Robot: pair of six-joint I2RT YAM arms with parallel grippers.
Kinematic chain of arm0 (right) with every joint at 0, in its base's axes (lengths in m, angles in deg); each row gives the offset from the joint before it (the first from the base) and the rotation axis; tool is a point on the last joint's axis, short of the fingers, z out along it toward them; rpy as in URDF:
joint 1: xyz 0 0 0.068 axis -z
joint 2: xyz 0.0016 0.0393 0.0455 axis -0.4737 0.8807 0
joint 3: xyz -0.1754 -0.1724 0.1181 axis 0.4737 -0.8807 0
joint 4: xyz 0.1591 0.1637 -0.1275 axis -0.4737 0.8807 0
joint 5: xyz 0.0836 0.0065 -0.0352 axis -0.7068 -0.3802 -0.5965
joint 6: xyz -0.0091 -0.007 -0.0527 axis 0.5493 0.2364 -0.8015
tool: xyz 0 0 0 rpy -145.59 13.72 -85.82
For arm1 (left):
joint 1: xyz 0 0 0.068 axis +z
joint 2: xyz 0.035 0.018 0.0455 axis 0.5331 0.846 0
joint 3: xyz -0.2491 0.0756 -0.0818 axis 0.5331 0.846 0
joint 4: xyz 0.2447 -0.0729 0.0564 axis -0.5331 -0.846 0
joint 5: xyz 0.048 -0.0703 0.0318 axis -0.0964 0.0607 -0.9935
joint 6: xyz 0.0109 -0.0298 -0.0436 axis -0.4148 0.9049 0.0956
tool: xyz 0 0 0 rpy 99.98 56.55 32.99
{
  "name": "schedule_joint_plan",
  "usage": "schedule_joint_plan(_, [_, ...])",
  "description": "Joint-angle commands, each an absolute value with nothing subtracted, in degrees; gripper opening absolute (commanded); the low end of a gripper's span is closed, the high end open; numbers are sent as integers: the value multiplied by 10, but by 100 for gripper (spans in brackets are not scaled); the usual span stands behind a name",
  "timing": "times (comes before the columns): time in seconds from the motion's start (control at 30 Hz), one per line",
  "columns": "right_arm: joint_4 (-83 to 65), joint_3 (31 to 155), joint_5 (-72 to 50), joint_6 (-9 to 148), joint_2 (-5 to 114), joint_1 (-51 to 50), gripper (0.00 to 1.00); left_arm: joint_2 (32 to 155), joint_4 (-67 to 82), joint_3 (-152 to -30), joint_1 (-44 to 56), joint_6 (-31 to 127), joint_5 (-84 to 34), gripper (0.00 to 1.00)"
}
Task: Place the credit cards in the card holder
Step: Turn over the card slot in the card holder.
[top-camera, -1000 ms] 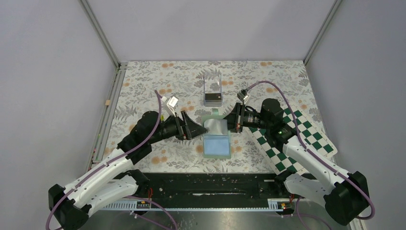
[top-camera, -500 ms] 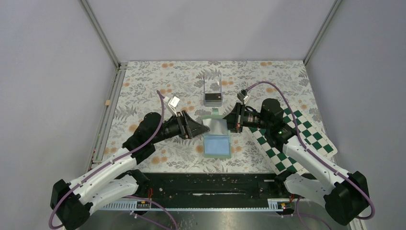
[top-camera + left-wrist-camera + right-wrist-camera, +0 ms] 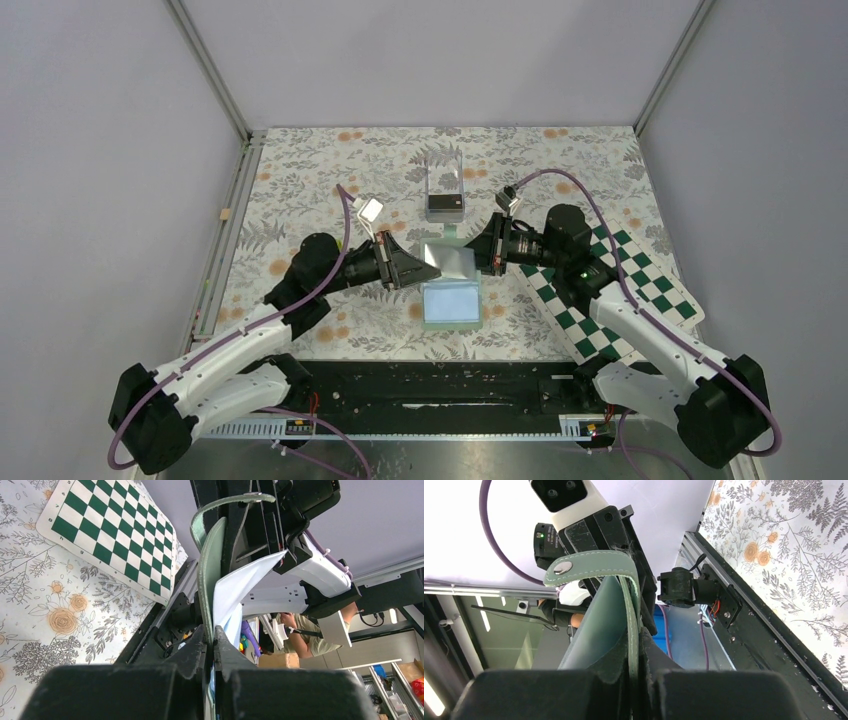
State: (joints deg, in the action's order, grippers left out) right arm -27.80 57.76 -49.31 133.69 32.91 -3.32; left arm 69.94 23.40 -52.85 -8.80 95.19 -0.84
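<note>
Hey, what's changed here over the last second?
The left gripper moved in rightward and shut on the left edge of the upper flap of the card holder; the flap now looks flatter. The right gripper stayed shut on the flap's right edge. The clear box with the credit cards and the chequered board did not move.

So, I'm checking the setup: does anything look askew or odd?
Only the chequered board, lying diagonally at the right edge. The card holder is held open in the air, its side edges pinched by the left gripper and right gripper.
</note>
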Motion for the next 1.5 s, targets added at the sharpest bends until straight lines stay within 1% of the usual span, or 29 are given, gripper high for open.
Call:
schedule_joint_plan(0.0, [-255, 595, -505, 1282, 310, -33, 15, 698, 264, -530, -87, 952, -5, 0])
schedule_joint_plan(0.17, [-122, 606, -476, 1176, 263, -3, 58, 673, 212, -537, -87, 936, -45, 0])
schedule_joint_plan(0.23, [-65, 603, -462, 1141, 236, 17, 68, 661, 170, -544, -86, 925, -68, 0])
schedule_joint_plan(0.3, [-27, 602, -462, 1104, 212, 32, 76, 654, 144, -551, -86, 918, -78, 0])
schedule_joint_plan(0.37, [13, 601, -464, 1076, 193, 38, 82, 650, 142, -553, -86, 922, -77, 0])
schedule_joint_plan(0.47, [18, 590, -481, 1060, 171, 39, 87, 654, 151, -556, -87, 929, -64, 0])
schedule_joint_plan(0.6, [-48, 565, -513, 1086, 161, 39, 88, 669, 183, -562, -86, 947, -34, 0])
schedule_joint_plan(0.7, [-98, 554, -525, 1116, 175, 38, 88, 687, 213, -570, -86, 960, -6, 0])
schedule_joint_plan(0.8, [-144, 555, -545, 1146, 207, 35, 83, 700, 228, -579, -86, 971, 18, 0])
schedule_joint_plan(0.9, [-184, 564, -550, 1165, 233, 24, 76, 702, 227, -581, -86, 973, 26, 0])
schedule_joint_plan(0.97, [-188, 580, -551, 1165, 249, 11, 66, 699, 222, -580, -86, 972, 24, 0])
schedule_joint_plan(1.0, [-189, 587, -552, 1165, 263, 5, 58, 699, 222, -579, -86, 972, 23, 0])
schedule_joint_plan(1.03, [-193, 594, -555, 1166, 270, -2, 53, 698, 221, -577, -86, 973, 23, 0])
schedule_joint_plan(1.13, [-213, 601, -565, 1176, 292, -17, 13, 698, 214, -577, -86, 971, 24, 0])
schedule_joint_plan(1.17, [-222, 598, -567, 1183, 294, -18, 1, 696, 205, -579, -86, 968, 21, 4])
schedule_joint_plan(1.23, [-226, 593, -563, 1187, 291, -18, 0, 691, 165, -585, -86, 949, 9, 17])
schedule_joint_plan(1.33, [-195, 595, -546, 1167, 277, -18, 0, 672, 71, -602, -86, 906, -34, 45])
schedule_joint_plan(1.4, [-170, 600, -532, 1149, 265, -18, 0, 654, 20, -607, -86, 880, -58, 56])
schedule_joint_plan(1.47, [-158, 601, -523, 1140, 255, -18, 0, 638, -23, -611, -86, 859, -77, 63])
